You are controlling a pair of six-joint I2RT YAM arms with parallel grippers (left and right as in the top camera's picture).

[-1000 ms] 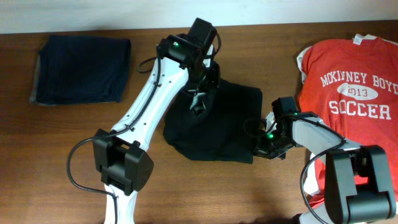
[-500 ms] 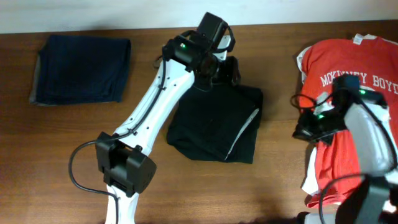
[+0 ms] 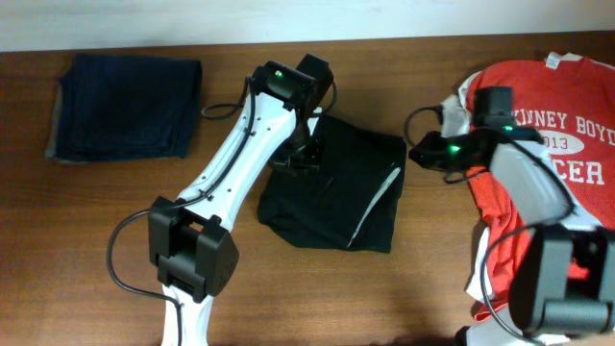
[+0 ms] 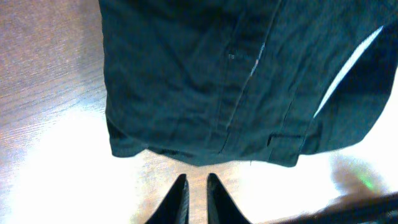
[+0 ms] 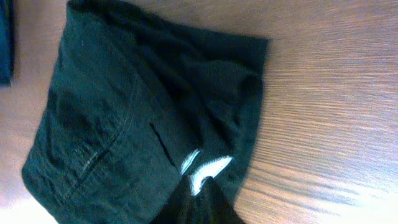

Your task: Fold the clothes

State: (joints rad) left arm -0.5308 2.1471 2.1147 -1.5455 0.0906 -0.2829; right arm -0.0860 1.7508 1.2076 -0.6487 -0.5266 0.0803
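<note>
The black garment (image 3: 332, 192) lies folded mid-table, between the navy piece (image 3: 125, 106) and the red shirt (image 3: 548, 144). My left gripper (image 4: 194, 186) hovers at its upper-left edge, jaws nearly closed on nothing, probably done with that fold. My right gripper (image 5: 198, 193) looks closed and empty, just off the right edge. Half a second ago left sat just inside the far edge. Right hung lower, over the shirt.
</note>
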